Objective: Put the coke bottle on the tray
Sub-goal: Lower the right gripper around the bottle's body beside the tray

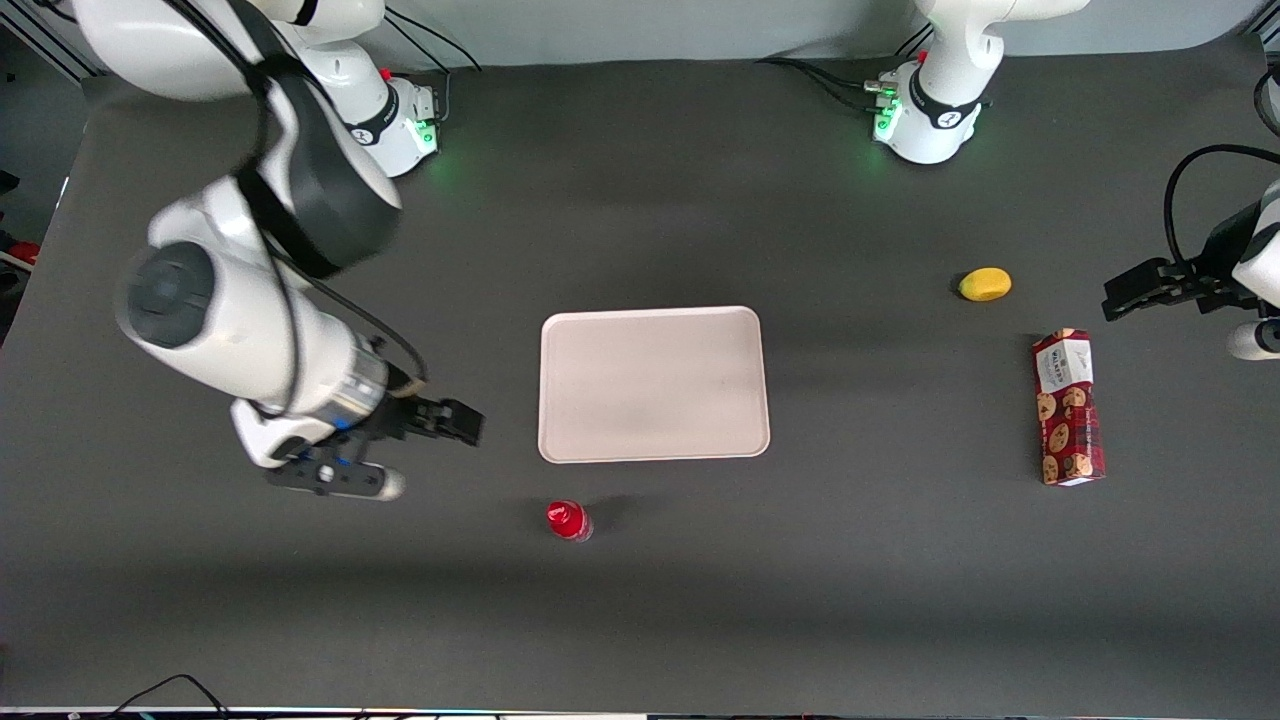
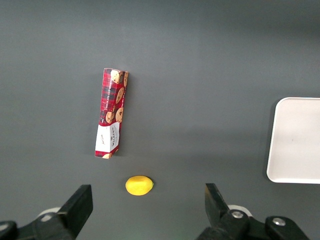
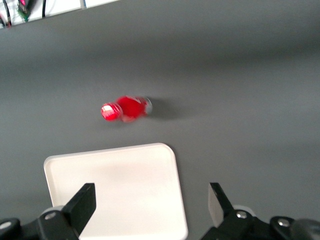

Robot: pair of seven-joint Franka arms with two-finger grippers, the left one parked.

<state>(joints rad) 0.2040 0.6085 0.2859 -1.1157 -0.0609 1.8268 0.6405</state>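
Nearest the front camera, the coke bottle (image 1: 569,521) is seen standing upright on the dark table (image 1: 860,600), its red cap (image 3: 108,111) turned up and nothing touching it. It is placed nearer the front camera than the gripper (image 1: 462,422), and somewhat toward the parked arm's end of the table from it, with a clear gap of bare tabletop between the two. The gripper is held above the table, pointing down at it, and its two fingers are spread wide apart with nothing between them; in the right wrist view one dark finger (image 3: 81,206) is seen over the tray's surface and the other over the table beside the tray's rim. The tray, pale and flat with rounded corners, is found just beside the gripper, toward the parked arm's end, lying flat and carrying nothing. The bottle is set close to the tray's nearer edge, by the corner closest to the gripper, but apart from the rim and not on the tray. Well away from the gripper, toward the parked arm's end of the table, a long red cookie box (image 1: 1068,407) is laid flat, and a small yellow lemon (image 1: 984,284) is seen near it, farther from the front camera than the box.
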